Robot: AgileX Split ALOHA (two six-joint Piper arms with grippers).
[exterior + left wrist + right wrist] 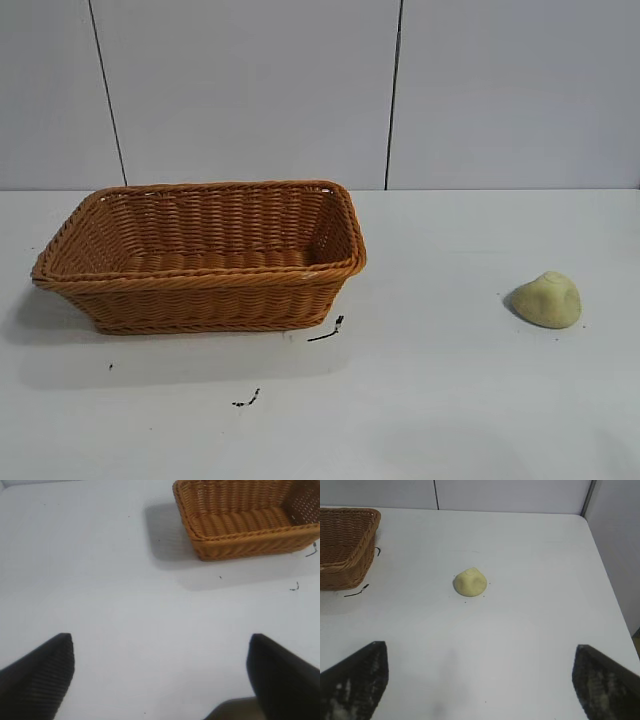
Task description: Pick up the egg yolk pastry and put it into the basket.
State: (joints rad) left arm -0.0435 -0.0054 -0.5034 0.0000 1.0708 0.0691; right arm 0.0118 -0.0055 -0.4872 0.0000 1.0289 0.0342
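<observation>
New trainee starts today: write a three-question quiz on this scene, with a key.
1. True or false: the pastry lies inside the basket.
2. Which gripper faces the pastry? A) left B) right
3. Fill in: both grippers' fingers are ___.

Key: 1 false, it sits on the table apart from the basket; 2 B; 3 open.

On my desk (pixel 450 400) the basket (pixel 200 258) sits at the left, and the egg yolk pastry (pixel 547 300) lies well apart at the right.
</observation>
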